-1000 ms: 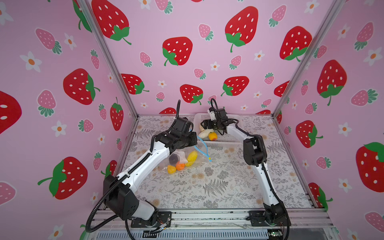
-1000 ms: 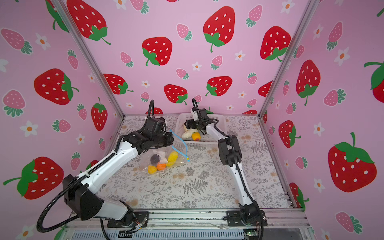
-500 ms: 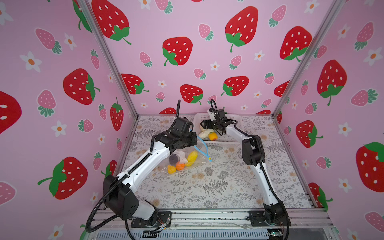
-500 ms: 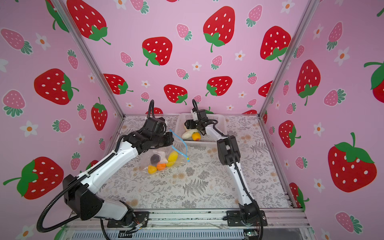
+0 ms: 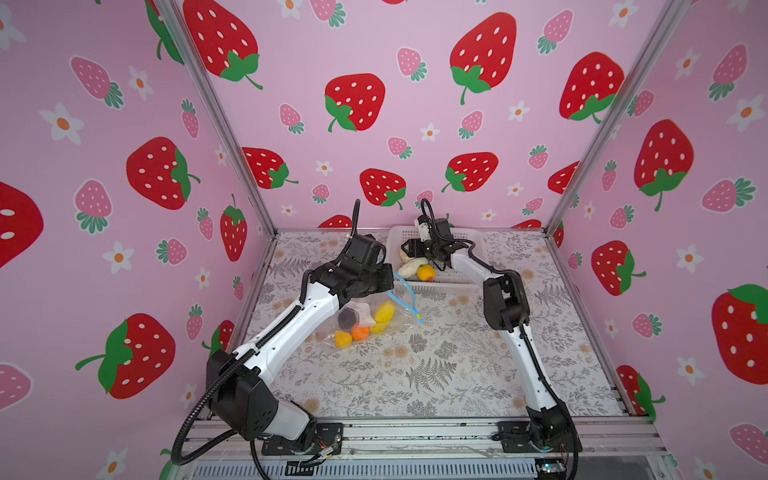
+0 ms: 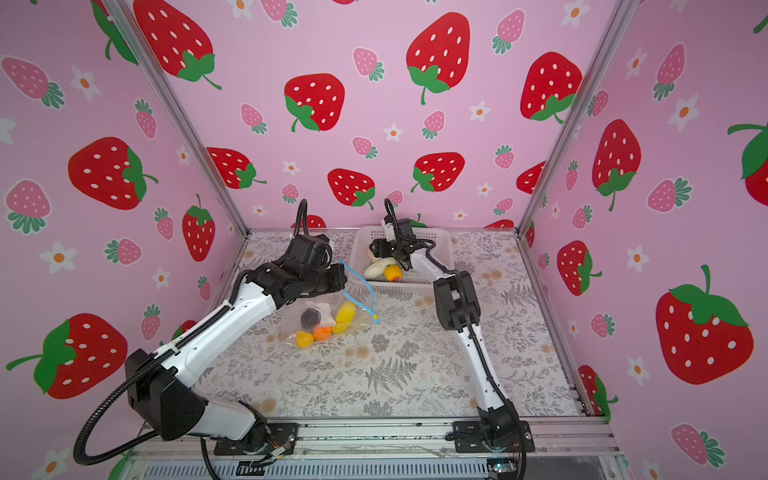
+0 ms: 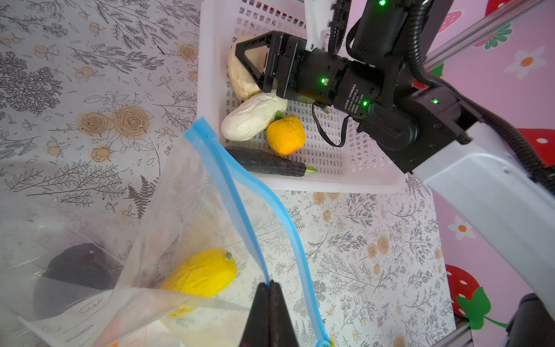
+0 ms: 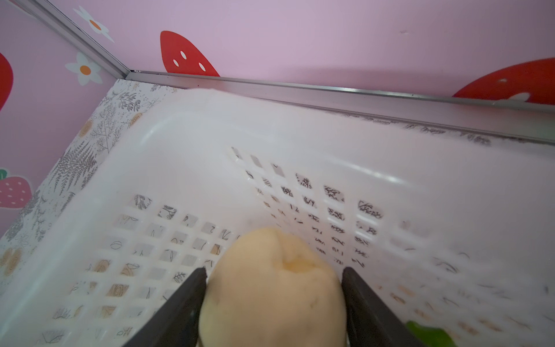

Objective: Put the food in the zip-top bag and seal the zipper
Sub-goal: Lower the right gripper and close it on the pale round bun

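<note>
The clear zip-top bag [image 5: 365,320] lies at centre-left with its mouth held up. My left gripper [image 7: 270,284] is shut on one side of the light blue zipper [image 7: 240,192], and the other side hangs apart from it. Yellow [image 7: 201,275], dark [image 7: 78,267] and orange [image 5: 359,332] food sits inside the bag. My right gripper [image 8: 274,270] is down in the white basket [image 8: 210,135], its two fingers pressed against the sides of a beige food piece [image 8: 273,294]. White [image 7: 252,115], orange [image 7: 285,135] and dark long [image 7: 267,162] pieces lie beside it.
The white basket [image 5: 473,245] stands at the back against the rear wall. A green piece [image 8: 426,333] shows at the edge of the right wrist view. Pink strawberry walls close in the floral table [image 5: 436,374] on three sides.
My right gripper's jaws have narrowed onto the beige piece in the basket. The left arm and the bag have not moved.
</note>
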You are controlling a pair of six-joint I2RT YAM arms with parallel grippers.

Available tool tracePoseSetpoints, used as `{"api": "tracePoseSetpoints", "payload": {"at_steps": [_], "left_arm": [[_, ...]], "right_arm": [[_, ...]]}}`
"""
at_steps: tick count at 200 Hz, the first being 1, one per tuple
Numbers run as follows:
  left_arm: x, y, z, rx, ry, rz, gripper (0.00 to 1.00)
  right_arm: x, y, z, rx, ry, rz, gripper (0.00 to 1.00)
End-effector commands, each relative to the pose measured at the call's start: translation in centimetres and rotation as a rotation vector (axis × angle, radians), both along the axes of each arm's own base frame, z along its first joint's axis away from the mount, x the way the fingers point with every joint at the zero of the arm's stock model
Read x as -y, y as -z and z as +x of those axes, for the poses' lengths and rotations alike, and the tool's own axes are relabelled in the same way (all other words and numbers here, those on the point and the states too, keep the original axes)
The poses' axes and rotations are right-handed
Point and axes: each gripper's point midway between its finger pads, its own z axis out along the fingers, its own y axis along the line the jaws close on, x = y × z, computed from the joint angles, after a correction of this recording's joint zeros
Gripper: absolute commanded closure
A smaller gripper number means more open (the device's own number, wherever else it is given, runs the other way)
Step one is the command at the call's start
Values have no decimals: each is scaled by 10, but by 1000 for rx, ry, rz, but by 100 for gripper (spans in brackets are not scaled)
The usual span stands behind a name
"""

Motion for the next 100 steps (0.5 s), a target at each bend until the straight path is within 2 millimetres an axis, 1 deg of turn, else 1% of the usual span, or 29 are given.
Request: {"api": "tracePoseSetpoints", "payload": {"at_steps": [1, 50, 100], "left_arm": [[-3, 1, -2, -12, -7, 0, 100], [-3, 2, -3, -14, -8, 0, 100], [-3, 1, -3, -10, -10, -8, 100]], "right_arm": [[-6, -12, 1, 19, -13, 22, 31], [-5, -30, 2, 45, -8, 32, 36], [-2, -44, 2, 65, -1, 34, 38]]}}
